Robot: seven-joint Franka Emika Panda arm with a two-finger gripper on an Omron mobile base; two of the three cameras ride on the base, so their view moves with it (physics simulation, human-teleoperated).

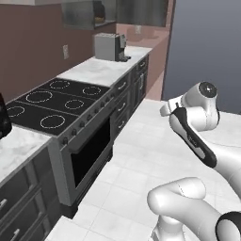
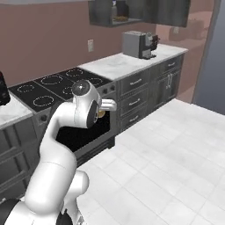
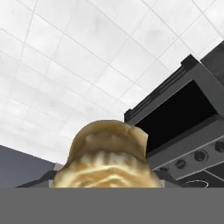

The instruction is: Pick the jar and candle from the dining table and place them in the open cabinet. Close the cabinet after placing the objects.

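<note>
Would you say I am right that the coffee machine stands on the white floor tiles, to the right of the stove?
Not quite: the coffee machine stands on the marble counter, not on the floor tiles. The right base view shows it up there, to the right of the stove, as you said.

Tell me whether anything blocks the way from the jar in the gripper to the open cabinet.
Nothing visible does. The gripper holds the jar low in front of the stove; the open cabinet hangs above the counter, with open air between.
</note>
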